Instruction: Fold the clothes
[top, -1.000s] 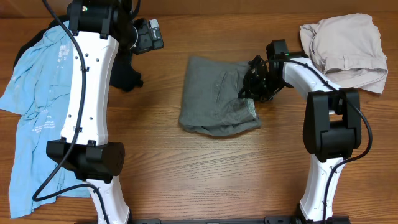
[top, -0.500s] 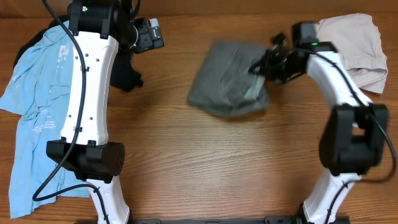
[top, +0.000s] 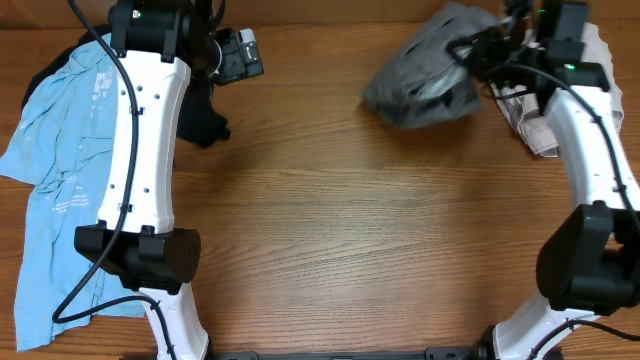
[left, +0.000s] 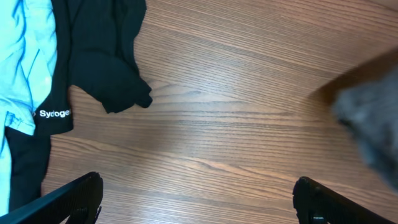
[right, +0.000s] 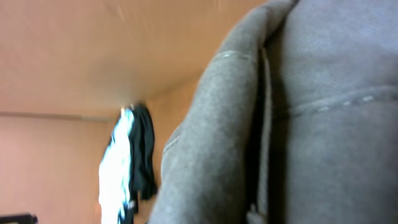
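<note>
right tool (top: 478, 52): clamped on the grey shorts (top: 420, 70), held up at 1 o'clock, probably the stacking step
left tool (left: 199, 196): wide, empty
next: probably lower onto the beige shorts (top: 535, 130), release flat

White lettering, seemingly "Sydoge", on black shirt (left: 93, 56), pale print on light blue shirt (top: 50, 160) too small to read

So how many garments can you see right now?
4: a light blue shirt at the left edge; a black shirt beside it, under the left arm; grey-olive shorts in the right pincer, far side; beige shorts far right, partly hidden behind the right arm.
</note>
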